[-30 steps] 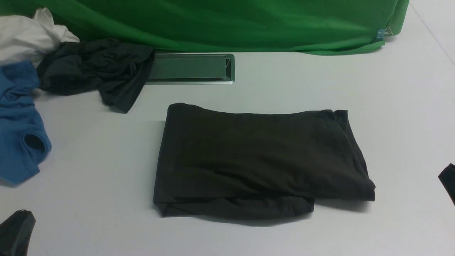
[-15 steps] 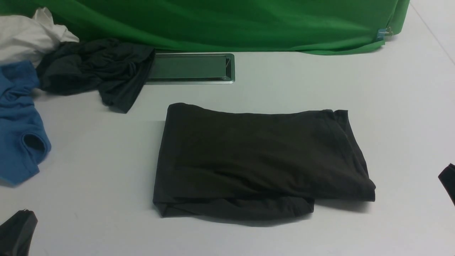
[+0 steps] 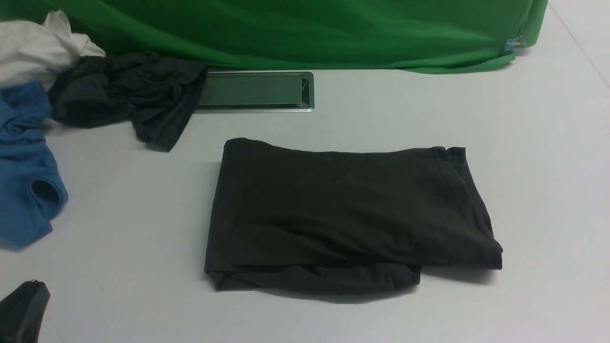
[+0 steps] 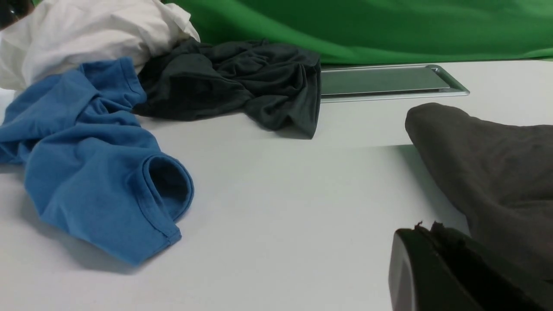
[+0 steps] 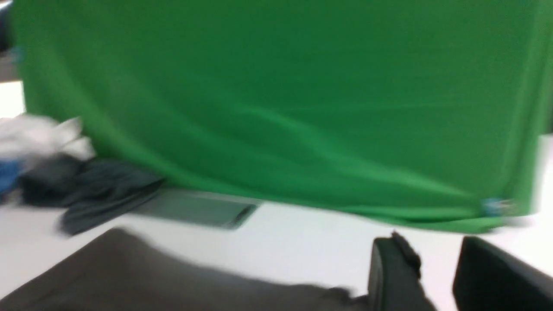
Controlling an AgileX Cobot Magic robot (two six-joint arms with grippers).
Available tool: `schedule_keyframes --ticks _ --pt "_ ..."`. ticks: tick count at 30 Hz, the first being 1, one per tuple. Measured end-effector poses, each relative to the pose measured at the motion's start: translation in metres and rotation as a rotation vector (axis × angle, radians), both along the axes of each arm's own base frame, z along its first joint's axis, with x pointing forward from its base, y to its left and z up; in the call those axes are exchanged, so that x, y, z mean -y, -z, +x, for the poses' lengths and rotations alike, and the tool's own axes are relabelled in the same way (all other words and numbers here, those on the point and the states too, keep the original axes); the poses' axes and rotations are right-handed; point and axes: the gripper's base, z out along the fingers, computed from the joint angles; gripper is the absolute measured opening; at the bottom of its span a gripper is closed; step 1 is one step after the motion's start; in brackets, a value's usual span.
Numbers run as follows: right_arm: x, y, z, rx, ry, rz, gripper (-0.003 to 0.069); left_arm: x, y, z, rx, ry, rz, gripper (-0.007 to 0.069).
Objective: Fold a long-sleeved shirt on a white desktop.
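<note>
The long-sleeved shirt lies folded into a dark olive-brown rectangle in the middle of the white desktop, a lower layer sticking out along its near edge. No print or label shows. My left gripper sits low at the near left corner, well apart from the shirt. In the left wrist view that gripper is shut on nothing, with the shirt just beyond it. The right gripper is open over bare table beside the shirt's edge; the right wrist view is blurred. It is out of the front view.
A dark teal-grey garment, a blue garment and a white cloth are heaped at the far left. The silver cable slot lies behind the shirt, under the green backdrop.
The dark tip of the right gripper at the right edge of the front view has gone out of frame. The shirt and the left gripper have stayed put.
</note>
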Motion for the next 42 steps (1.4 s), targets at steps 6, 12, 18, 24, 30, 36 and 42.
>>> schedule_keyframes --ticks 6,12,18,24,30,36,42 --pt "0.015 -0.001 0.001 0.009 0.179 0.001 0.0239 0.0 0.0 0.0 0.001 0.0 0.002 0.0018" --pt "0.019 -0.004 -0.006 0.055 0.23 0.0 0.0239 0.0 0.0 0.0 0.001 0.0 0.002 0.0018" --pt "0.019 0.027 -0.022 -0.162 0.237 -0.121 0.0239 0.0 0.0 0.0 0.001 0.0 0.002 0.0018" --pt "0.019 0.04 -0.026 -0.247 0.236 -0.086 0.0239 0.0 -0.001 0.0 0.008 0.0 0.002 0.0018" --pt "0.019 0.04 -0.026 -0.25 0.236 -0.08 0.0239 0.0 -0.001 0.0 0.009 0.0 0.002 0.0018" --pt "0.019 0.04 -0.026 -0.249 0.236 -0.08 0.0239 0.0 -0.001 0.0 0.009 0.0 0.002 0.0018" --pt "0.019 0.04 -0.026 -0.247 0.236 -0.08 0.0239 0.0 -0.001 0.0 0.009 0.0 0.002 0.0018"
